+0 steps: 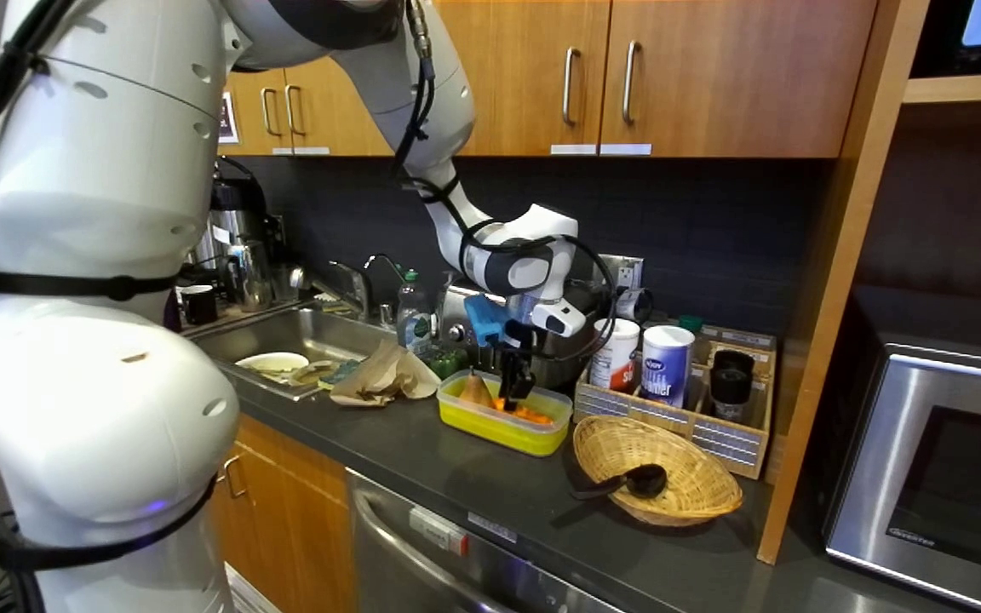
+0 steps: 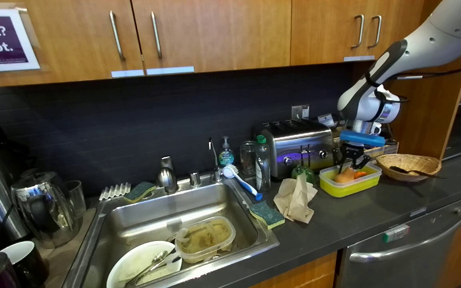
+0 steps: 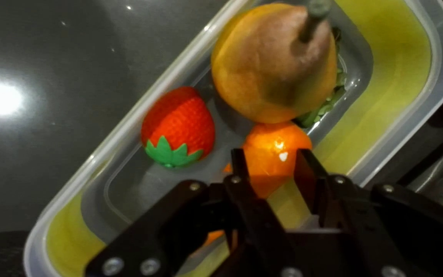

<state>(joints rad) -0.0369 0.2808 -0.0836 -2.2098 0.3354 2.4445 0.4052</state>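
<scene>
Grasping seems in hand: the tool (image 3: 272, 156) straddles an orange piece (image 3: 275, 148), pinched or not I cannot tell, and should open next.

My fingers (image 3: 240, 165) look dull and matt, set with shiny metal screws (image 3: 112, 266). The orange piece (image 3: 273, 152) seems smooth and glossy, like plastic; the strawberry (image 3: 181, 123) has a finely dimpled skin, the pear (image 3: 263, 77) a smooth one with a soft sheen. The tub (image 3: 398, 77) is smooth, shiny plastic, see-through at the edge. The counter (image 3: 52, 165) is smooth and glossy. I see rough woven wicker in the basket (image 1: 686, 460), crumpled matt paper (image 2: 296, 198), polished metal on the toaster (image 2: 304, 142), satiny metal in the sink (image 2: 224, 200) and smooth wood on the cupboards (image 2: 222, 32).
</scene>
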